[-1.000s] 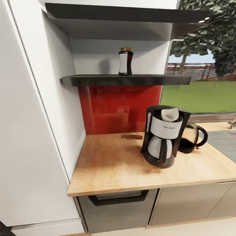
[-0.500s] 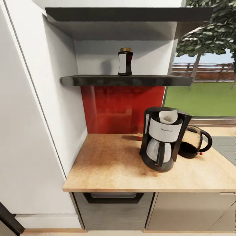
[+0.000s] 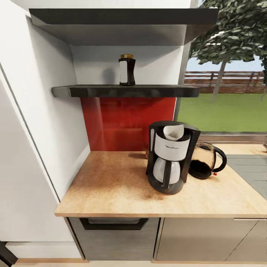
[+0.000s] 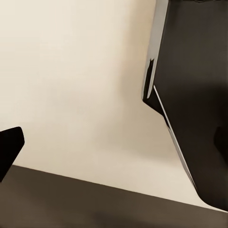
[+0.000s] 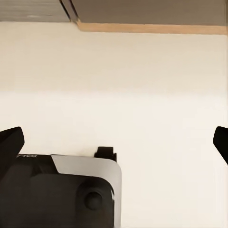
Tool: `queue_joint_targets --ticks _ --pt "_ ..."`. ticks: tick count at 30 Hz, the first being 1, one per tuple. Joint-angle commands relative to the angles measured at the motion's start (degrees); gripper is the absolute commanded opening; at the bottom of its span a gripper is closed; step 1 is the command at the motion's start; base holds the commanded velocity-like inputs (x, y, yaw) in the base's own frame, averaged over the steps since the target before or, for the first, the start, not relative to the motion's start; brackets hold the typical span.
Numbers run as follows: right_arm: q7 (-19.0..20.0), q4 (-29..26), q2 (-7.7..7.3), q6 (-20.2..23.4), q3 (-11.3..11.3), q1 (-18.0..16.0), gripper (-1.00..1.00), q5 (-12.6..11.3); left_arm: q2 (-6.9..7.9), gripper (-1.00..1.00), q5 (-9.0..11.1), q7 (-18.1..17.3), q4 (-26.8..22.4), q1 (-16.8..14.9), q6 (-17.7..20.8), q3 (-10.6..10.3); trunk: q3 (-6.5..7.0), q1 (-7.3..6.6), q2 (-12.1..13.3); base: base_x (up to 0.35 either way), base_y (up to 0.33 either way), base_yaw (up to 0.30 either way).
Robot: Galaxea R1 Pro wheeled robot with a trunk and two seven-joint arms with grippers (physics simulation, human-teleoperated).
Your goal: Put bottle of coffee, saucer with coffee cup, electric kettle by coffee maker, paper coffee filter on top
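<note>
So the bottle of coffee (image 3: 127, 69) is up on the kitchen shelf (image 3: 122, 91), standing upright, with the red backsplash (image 3: 126, 122) right under the shelf. Down on the desk (image 3: 111, 185) the coffee maker (image 3: 168, 157) sits toward the window side, and the paper coffee filter (image 3: 174, 132) is already in its top, white cone with the mouth up. The electric kettle (image 3: 205, 161) is just beside the coffee maker, on the window side of it, looks like it's touching or nearly touching, can't really tell. Rest of the desk between the coffee maker and the white wall panel (image 3: 33, 148) is bare wood. Dark grey cabinet fronts (image 3: 115, 237) run under the desk edge.

Grippers: the right gripper (image 5: 114, 142) hangs low over pale floor (image 5: 142, 71), fingertips (image 5: 10, 140) showing dark at both edges of the right wrist view with a wide gap between them, so it's spread apart and holding nothing. Ahead of it there's a strip of wood trim and grey cabinet base (image 5: 142, 12), and part of the robot's own grey body (image 5: 61, 190) sits right below it.

The left gripper shows a dark fingertip (image 4: 9, 147) at each edge of the left wrist view, so it's spread apart too. Near it is pale floor and some dark panel (image 4: 194, 95). Both grippers are well below the desk and well apart from all the coffee stuff
</note>
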Motion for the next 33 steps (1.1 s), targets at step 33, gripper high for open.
queue_joint_targets --ticks 33 --pt "0.35 -0.01 0.42 -0.12 -0.49 -0.02 1.00 0.32 0.35 1.00 1.03 0.12 0.02 0.20 -2.16 1.59 -0.11 0.03 -0.11 -0.005 -0.115 0.000"
